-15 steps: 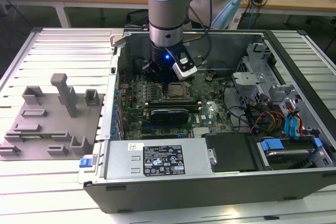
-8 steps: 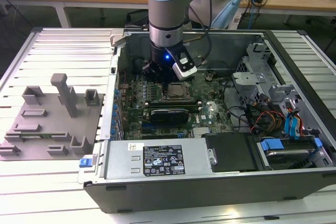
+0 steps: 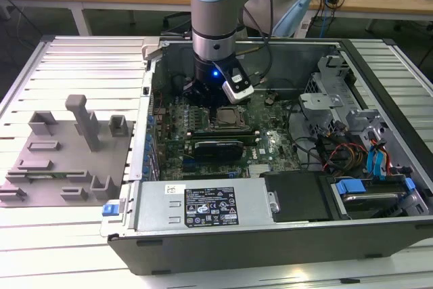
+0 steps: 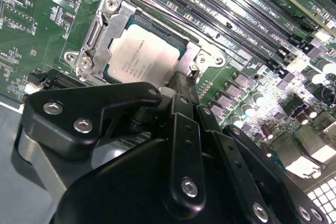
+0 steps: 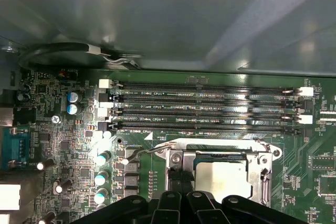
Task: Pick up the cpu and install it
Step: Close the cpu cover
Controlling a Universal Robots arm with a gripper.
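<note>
Cpu (image 4: 139,59) lies flat within the socket frame (image 4: 110,19), apparently seated for contact; claw (image 4: 177,85), clenched on nothing, hovers at the frame's edge beside it.

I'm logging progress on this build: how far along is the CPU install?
Done, apparently: the small square silvery-topped cpu already lies flat inside the metal-rimmed socket frame on the green motherboard. In hand: the black hand hangs at the socket's edge, close to the cpu, in the second wrist view. Left: whether the frame is latched, I cannot tell.
</note>
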